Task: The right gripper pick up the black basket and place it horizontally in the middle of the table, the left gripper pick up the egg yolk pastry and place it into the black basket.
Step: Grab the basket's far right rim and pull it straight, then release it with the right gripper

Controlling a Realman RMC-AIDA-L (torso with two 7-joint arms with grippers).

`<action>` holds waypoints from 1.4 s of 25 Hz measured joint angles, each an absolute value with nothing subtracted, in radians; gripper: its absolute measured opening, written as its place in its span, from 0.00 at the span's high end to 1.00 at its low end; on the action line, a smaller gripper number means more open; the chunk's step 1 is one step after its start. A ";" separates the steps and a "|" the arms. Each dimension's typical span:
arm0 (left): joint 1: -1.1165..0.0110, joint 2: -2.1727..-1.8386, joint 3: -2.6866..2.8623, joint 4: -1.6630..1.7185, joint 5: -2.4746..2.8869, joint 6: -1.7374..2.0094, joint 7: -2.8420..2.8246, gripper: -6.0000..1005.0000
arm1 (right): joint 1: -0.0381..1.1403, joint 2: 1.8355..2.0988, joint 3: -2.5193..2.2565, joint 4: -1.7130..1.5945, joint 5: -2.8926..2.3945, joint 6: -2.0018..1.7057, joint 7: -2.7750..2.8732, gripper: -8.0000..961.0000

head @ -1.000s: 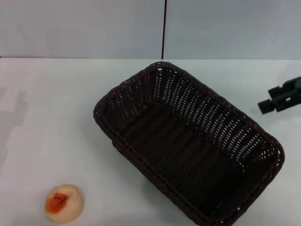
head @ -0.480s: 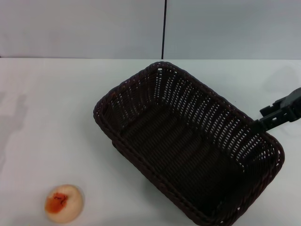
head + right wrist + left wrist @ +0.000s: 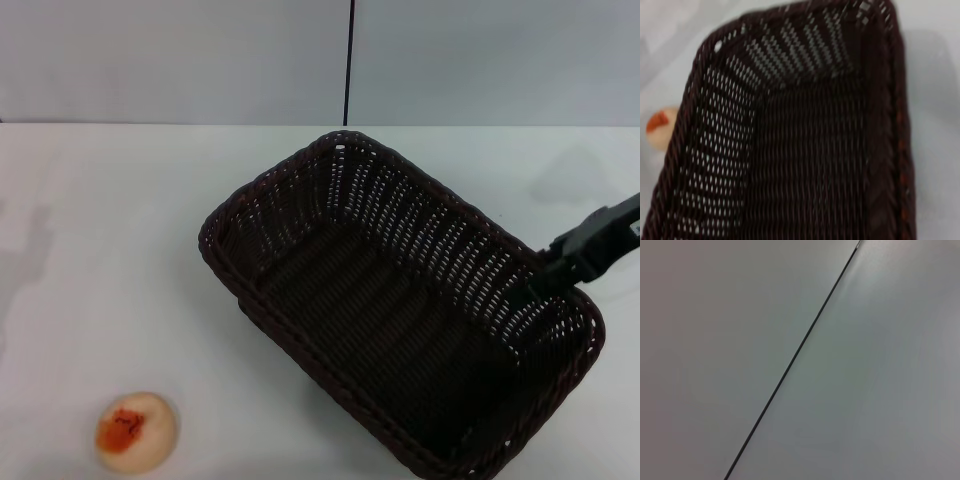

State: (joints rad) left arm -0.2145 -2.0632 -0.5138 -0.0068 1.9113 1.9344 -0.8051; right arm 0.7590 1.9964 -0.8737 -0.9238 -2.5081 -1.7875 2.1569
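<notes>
The black basket point(image 3: 400, 300) lies diagonally on the white table point(image 3: 110, 250), its long axis running from upper left to lower right, and it holds nothing. My right gripper point(image 3: 556, 272) reaches in from the right edge and sits at the basket's far right rim. The right wrist view looks down into the basket point(image 3: 805, 150). The egg yolk pastry point(image 3: 135, 432) sits on the table at the front left, well apart from the basket; it also shows past the basket's wall in the right wrist view point(image 3: 660, 127). My left gripper is out of view.
A grey wall with a dark vertical seam point(image 3: 349, 60) stands behind the table. The left wrist view shows only that wall and the seam point(image 3: 790, 365).
My right gripper has moved left and down from beside the basket to its far right rim. The basket and the pastry have not moved.
</notes>
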 joint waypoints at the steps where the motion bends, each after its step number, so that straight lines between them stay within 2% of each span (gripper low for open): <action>1: -0.214 -2.063 -0.514 -0.005 1.911 1.934 -0.805 0.36 | 0.757 1.997 -0.913 -0.923 -2.508 -1.783 2.152 0.16; 6: -0.212 -2.062 -0.514 -0.005 1.911 1.934 -0.807 0.36 | 0.753 2.005 -0.939 -0.923 -2.508 -1.780 2.137 0.16; 8: -0.211 -2.062 -0.514 -0.005 1.911 1.934 -0.808 0.36 | 0.752 2.008 -0.939 -0.924 -2.508 -1.779 2.133 0.36; 19: -0.200 -2.062 -0.517 -0.007 1.911 1.935 -0.812 0.37 | 0.739 2.009 -0.919 -0.942 -2.498 -1.779 2.121 0.77; 25: -0.198 -2.062 -0.519 -0.011 1.909 1.945 -0.813 0.37 | 0.714 2.007 -0.869 -0.987 -2.408 -1.787 2.099 0.77; 31: -0.200 -2.062 -0.520 -0.012 1.908 1.946 -0.813 0.37 | 0.667 1.970 -0.856 -0.999 -2.196 -1.808 2.029 0.78; 35: -0.205 -2.062 -0.519 -0.012 1.908 1.947 -0.813 0.37 | 0.661 1.963 -0.852 -0.994 -2.138 -1.828 1.983 0.79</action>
